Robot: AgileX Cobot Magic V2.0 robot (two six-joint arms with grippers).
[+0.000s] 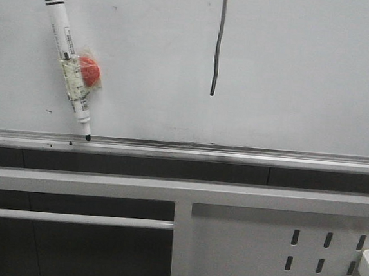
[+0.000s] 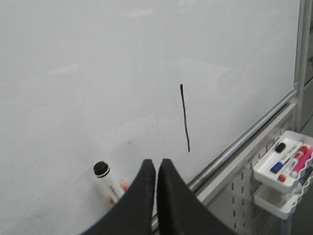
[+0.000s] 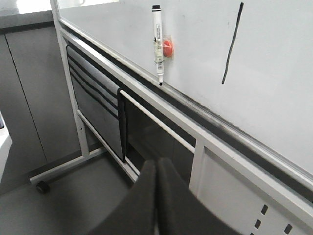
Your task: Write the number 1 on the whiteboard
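Observation:
The whiteboard (image 1: 294, 70) fills the upper half of the front view, with its silver ledge (image 1: 234, 156) across the middle. The number 1 (image 1: 218, 44) is a thin dark near-vertical stroke at upper centre; it also shows in the left wrist view (image 2: 185, 117) and the right wrist view (image 3: 233, 43). A white marker pen (image 1: 68, 63) hangs tilted on the board at the left, taped to a red magnet, tip down on the ledge. My left gripper (image 2: 156, 161) is shut and empty, held back from the board. My right gripper (image 3: 157, 161) is shut and empty, low and away from the board. Neither gripper shows in the front view.
A white perforated metal frame (image 1: 316, 259) stands below the ledge. A white tray (image 2: 283, 171) with several markers hangs on the frame at the right. A dark panel (image 3: 98, 107) and a white rail (image 3: 156, 122) sit under the board, and the stand's foot with a caster (image 3: 42, 186) rests on the floor.

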